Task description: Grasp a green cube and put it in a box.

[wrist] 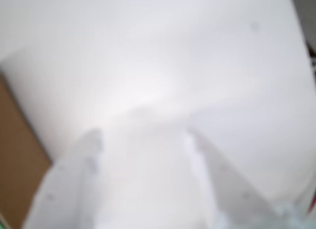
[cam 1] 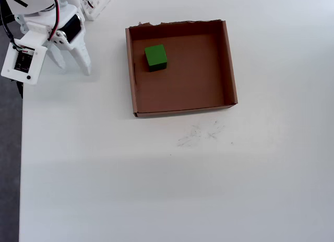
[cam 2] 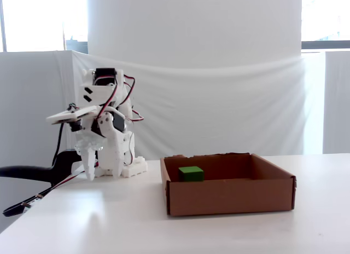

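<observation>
Right of tool, overhead view: box (cam 1: 229,59) on white table (cam 1: 156,190), well apart from tool.
tool: (cam 1: 73,68) white two-finger, tips pointing down at table, near the table's left edge in overhead view; nothing between the fingers.
tool state: fingers apart, visible gap in wrist view (wrist: 143,140) and overhead; empty.
tool, fixed view: (cam 2: 90,169) tips just above or at table, cannot tell which; arm folded up above it, red and black wires on it.
cube: (cam 1: 155,57) green, inside box, on box floor, in the part of the box nearest the tool; close to box's left wall in overhead view but not touching it.
cube, fixed view: (cam 2: 191,173) sits upright, flat on floor, top visible over the near wall.
box, fixed view: (cam 2: 229,196) brown cardboard, low walls, far edge ragged.
box, wrist view: brown patch (wrist: 17,155) at left edge of picture, left of tool's left finger; blurred.
wrist view: badly out of focus; cube not seen apart from a green sliver at bottom-left corner, too small to tell.
table marks: faint pencil scribbles (cam 1: 201,133) just below box in overhead view, farther from tool than the box's near wall.
arm base: (cam 1: 94,4) white, at top edge of overhead view, just behind tool.
</observation>
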